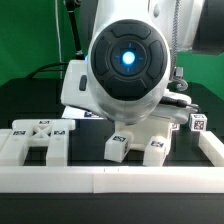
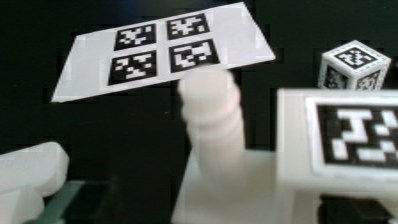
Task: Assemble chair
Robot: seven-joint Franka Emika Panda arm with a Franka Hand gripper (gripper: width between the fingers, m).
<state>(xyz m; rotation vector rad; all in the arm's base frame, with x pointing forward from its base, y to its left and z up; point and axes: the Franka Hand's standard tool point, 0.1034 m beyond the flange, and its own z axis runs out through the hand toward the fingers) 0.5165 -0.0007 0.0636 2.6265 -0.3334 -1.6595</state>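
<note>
**Arm.** The arm's rounded housing (image 1: 127, 62), with a lit blue ring, fills the middle of the exterior view and hides whatever is directly beneath it.

**Pincer.** It is released, and no part is seen to be held.

**Chair.** The chair is unassembled and lies in loose white parts on the black surface (image 1: 20, 105).
- A broad piece marked with crosses (image 1: 38, 138) lies at the exterior view's left, close behind the long white border wall (image 1: 110, 180).
- Two tagged blocks stand near the middle, one (image 1: 117, 146) just beside the other (image 1: 155, 147), both under the arm. Whether they belong to one part cannot be told.
- A small tagged cube (image 1: 197, 124) sits apart at the exterior view's right.

**Wrist view.**
- A round white post (image 2: 214, 125) stands roughly upright in the centre. Its top overlaps the edge of the marker board (image 2: 160, 55), which shows four tags.
- A large tagged part (image 2: 356, 135) is just beside the post.
- A smaller tagged block (image 2: 356, 68) lies beyond that part, on the dark surface.
- A white shape at the frame's corner (image 2: 32, 172) is too cropped to identify.
</note>
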